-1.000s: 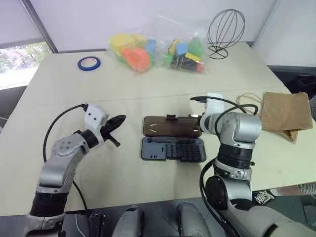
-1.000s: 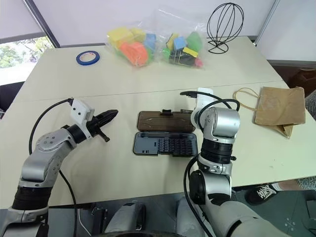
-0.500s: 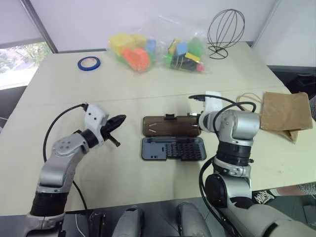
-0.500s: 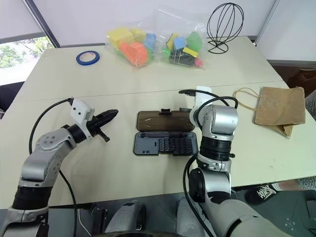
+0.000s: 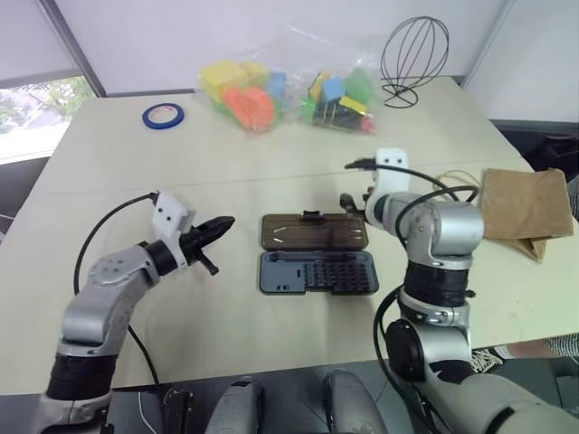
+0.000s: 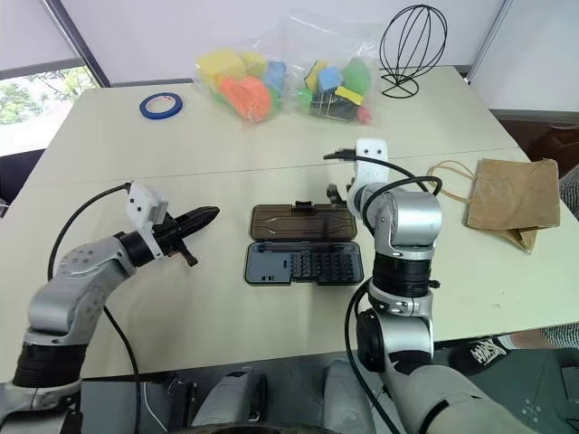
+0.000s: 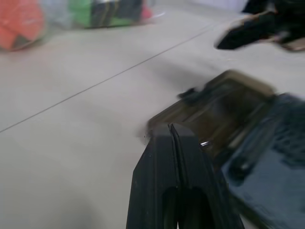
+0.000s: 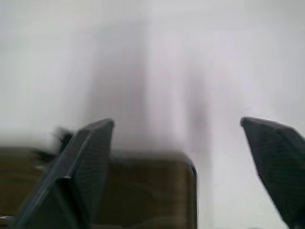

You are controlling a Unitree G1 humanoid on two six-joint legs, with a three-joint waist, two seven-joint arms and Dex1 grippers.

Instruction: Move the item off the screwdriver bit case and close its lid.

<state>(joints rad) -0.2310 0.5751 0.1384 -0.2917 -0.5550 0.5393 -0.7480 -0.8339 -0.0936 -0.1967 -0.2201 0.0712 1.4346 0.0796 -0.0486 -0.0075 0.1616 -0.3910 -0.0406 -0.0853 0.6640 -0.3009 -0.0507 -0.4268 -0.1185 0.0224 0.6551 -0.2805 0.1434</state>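
I see the case (image 6: 303, 249) lying open mid-table with its lid (image 6: 303, 222) flat behind the tray, bag (image 6: 511, 201) well off to its right (already clear), right gripper (image 8: 190, 162) spread wide above the lid's right end, left gripper (image 6: 204, 217) clenched empty left of it.

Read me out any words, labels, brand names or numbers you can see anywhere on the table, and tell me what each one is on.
No readable text anywhere.
Screwdriver bit case: tray and lid show no legible marking.
Brown paper bag: plain, no print seen.
Blue tape roll: no lettering to be made out.
Clear bags of toys: nothing readable, too small to tell.
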